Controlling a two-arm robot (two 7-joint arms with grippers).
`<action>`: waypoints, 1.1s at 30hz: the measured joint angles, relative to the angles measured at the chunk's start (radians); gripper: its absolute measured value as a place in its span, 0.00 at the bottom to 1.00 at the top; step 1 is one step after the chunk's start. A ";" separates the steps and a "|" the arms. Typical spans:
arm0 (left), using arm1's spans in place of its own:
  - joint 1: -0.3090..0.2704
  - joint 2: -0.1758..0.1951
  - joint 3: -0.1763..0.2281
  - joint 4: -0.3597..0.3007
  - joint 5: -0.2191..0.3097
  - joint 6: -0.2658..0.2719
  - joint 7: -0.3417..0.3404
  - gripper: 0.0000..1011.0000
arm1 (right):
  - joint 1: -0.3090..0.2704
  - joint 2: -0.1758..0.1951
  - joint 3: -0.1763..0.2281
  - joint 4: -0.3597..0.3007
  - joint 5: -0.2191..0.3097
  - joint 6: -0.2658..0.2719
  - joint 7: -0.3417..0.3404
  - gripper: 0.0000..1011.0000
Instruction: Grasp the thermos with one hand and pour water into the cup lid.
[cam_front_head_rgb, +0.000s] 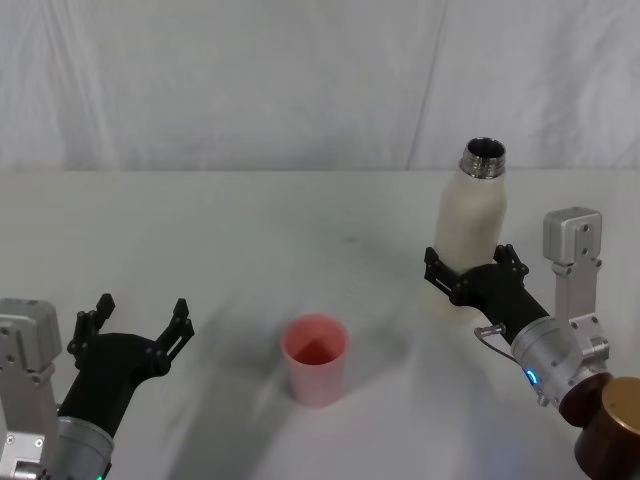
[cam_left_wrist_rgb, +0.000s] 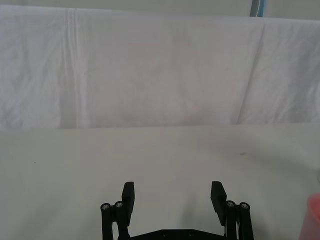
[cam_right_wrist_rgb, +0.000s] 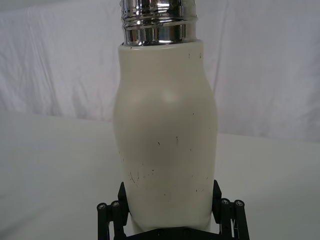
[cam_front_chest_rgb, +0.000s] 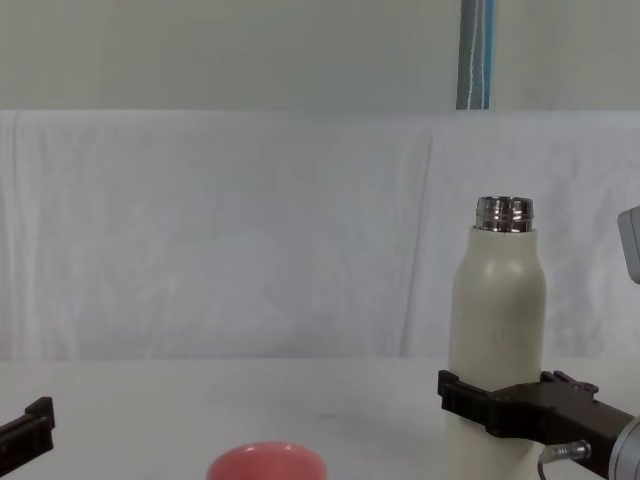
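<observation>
The cream-white thermos (cam_front_head_rgb: 472, 215) stands upright at the right of the table, its steel neck uncapped. My right gripper (cam_front_head_rgb: 470, 262) reaches in low around its base, one black jaw on each side of the lower body and close to the walls. In the right wrist view the thermos (cam_right_wrist_rgb: 165, 125) sits between the spread fingers (cam_right_wrist_rgb: 122, 200). The salmon-pink cup lid (cam_front_head_rgb: 316, 358) stands mouth up near the table's front middle, left of the thermos. At the front left my left gripper (cam_front_head_rgb: 140, 315) hangs open and holds nothing, apart from the cup lid.
A white cloth hangs behind the table (cam_front_head_rgb: 250, 230). Bare tabletop lies between the cup lid and the thermos. In the chest view the thermos (cam_front_chest_rgb: 497, 300) rises well above the cup lid (cam_front_chest_rgb: 266, 462).
</observation>
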 joint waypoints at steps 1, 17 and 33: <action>0.000 0.000 0.000 0.000 0.000 0.000 0.000 0.99 | 0.000 0.000 0.000 0.000 0.000 0.000 0.000 0.94; 0.000 0.000 0.000 0.000 0.000 0.000 0.000 0.99 | -0.015 0.021 0.011 -0.068 -0.004 0.008 0.001 0.94; 0.000 0.000 0.000 0.000 0.000 0.000 0.000 0.99 | -0.026 0.079 0.017 -0.180 -0.046 0.032 0.009 0.94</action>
